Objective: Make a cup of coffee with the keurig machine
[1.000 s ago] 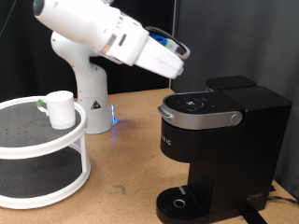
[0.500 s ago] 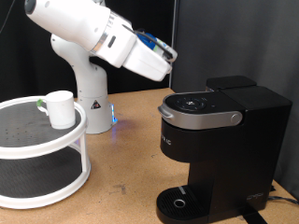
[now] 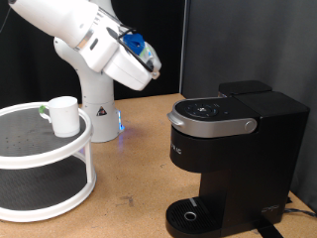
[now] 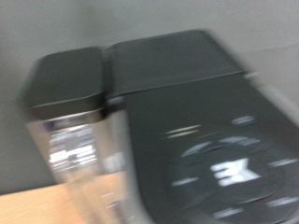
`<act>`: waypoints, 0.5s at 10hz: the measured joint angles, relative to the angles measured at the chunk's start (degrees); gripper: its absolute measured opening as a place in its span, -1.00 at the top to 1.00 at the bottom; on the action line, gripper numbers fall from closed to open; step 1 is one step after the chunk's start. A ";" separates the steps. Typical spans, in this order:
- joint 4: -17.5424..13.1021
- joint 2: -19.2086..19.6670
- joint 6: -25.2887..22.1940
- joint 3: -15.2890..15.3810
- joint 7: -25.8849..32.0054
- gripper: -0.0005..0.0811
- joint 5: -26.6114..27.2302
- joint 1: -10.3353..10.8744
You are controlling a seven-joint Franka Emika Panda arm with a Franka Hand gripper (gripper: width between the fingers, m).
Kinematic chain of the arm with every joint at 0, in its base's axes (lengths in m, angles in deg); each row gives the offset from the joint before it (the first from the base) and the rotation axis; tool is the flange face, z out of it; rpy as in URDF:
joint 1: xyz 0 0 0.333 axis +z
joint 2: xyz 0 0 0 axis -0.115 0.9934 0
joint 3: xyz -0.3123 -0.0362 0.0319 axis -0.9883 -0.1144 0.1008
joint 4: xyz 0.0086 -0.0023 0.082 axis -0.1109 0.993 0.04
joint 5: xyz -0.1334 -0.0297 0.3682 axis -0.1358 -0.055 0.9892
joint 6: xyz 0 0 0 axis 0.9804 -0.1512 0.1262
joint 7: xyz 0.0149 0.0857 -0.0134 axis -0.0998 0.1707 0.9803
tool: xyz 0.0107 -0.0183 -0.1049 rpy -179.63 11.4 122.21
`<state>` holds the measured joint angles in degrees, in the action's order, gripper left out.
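The white cup point(image 3: 63, 115) stands on the top tier of a white round rack point(image 3: 40, 151) at the exterior view's left. The black keurig machine point(image 3: 233, 149) stands at the right with its lid shut and its round drip tray point(image 3: 191, 215) bare. My gripper point(image 3: 147, 58) is in the air between the two, up and to the left of the machine. Its fingers do not show clearly. The wrist view is blurred and shows the machine's top panel point(image 4: 210, 140) and its tank point(image 4: 64, 107). No fingers show there.
The robot's white base point(image 3: 94, 104) stands at the back of the wooden table point(image 3: 139, 169), with a blue light beside it. The rack has a lower tier point(image 3: 35, 188). A dark curtain hangs behind.
The arm has swung to the exterior view's left, away from above the keurig machine and towards the rack. The cup and the machine have not moved.
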<state>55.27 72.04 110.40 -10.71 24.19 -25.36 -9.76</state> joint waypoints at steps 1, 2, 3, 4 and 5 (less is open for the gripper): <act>-0.15 -0.57 -2.84 -0.52 0.06 0.98 -1.91 -0.50; -0.03 -0.48 -1.95 -0.43 0.04 0.98 -1.46 -0.49; 0.61 -0.57 1.62 -0.19 0.04 0.98 -0.70 -0.49; 2.13 -1.19 7.02 0.18 0.35 0.98 1.17 -0.50; 4.10 -2.43 11.41 0.20 1.66 0.98 3.22 -0.56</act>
<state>59.36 69.61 121.81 -10.51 25.85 -22.14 -10.32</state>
